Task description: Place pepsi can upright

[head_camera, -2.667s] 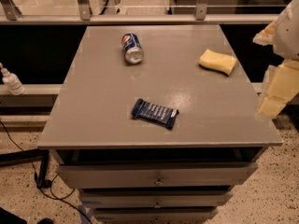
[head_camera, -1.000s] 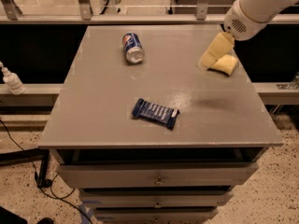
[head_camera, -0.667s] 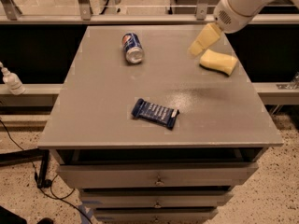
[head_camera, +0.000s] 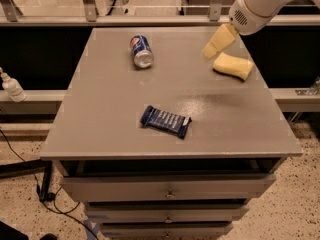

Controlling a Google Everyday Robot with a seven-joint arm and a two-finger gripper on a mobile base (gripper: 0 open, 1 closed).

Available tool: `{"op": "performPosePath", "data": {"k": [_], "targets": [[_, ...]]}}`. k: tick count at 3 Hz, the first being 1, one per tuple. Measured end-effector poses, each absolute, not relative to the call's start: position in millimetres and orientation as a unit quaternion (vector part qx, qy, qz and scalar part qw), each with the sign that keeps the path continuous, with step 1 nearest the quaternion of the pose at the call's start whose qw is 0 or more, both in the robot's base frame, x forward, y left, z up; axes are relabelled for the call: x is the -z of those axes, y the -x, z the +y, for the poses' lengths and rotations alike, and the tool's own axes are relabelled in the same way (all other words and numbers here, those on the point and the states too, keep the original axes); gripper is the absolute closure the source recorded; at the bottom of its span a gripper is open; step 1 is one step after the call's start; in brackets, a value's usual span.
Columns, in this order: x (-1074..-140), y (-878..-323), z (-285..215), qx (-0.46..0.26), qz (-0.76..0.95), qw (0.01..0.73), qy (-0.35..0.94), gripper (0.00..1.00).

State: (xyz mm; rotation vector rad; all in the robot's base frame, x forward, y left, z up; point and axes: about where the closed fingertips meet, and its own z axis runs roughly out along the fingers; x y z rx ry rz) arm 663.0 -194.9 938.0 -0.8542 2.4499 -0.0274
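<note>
I'm making out only the round red-white-blue logo on the pepsi can (head_camera: 142, 51). I'm not managing to read the white print on the blue wrapper (head_camera: 165, 121). The gripper (head_camera: 210, 48) is hanging above the tabletop's (head_camera: 110, 109) far right corner.

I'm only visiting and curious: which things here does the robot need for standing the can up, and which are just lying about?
For the job:
pepsi can, lying on its side near the back
gripper, hovering over the far right corner

Just lying about:
yellow sponge
wrapped snack bar
</note>
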Motion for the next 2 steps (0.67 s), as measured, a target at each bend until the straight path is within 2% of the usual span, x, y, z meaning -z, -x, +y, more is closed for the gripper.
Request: {"op": "performPosePath", "data": {"k": [2], "targets": [[-937.9,-694.2,-175.0,-0.007,0.918,0.282,0.278,0.0]]}}
